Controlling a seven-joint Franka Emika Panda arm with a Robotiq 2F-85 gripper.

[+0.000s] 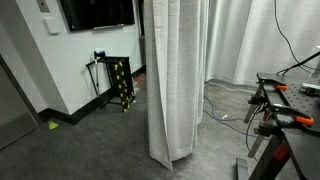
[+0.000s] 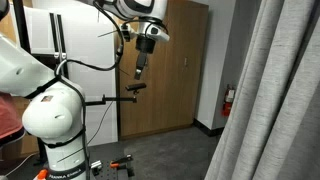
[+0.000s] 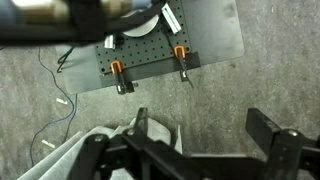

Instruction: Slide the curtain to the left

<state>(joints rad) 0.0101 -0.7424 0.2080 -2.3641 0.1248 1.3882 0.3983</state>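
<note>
The curtain [image 1: 178,75] hangs floor-length in the middle of an exterior view, off-white, pleated and bunched into a narrow column. It fills the right side of the other exterior view [image 2: 280,100]. My gripper [image 2: 139,68] hangs high on the arm and points down, well apart from that fabric. In the wrist view the gripper [image 3: 203,125] is open and empty above the grey carpet. A fold of the curtain fabric [image 3: 70,160] lies at the lower left, beyond the left finger. The gripper is out of view in the exterior view that shows the whole curtain.
A perforated plate with orange clamps [image 3: 150,50] lies below the wrist camera. A bench with clamps [image 1: 290,110] stands at the right. Smoother sheer drapes [image 1: 260,40] hang behind. A black rack [image 1: 120,82], floor cables [image 1: 225,112] and a wooden door [image 2: 170,70] are nearby.
</note>
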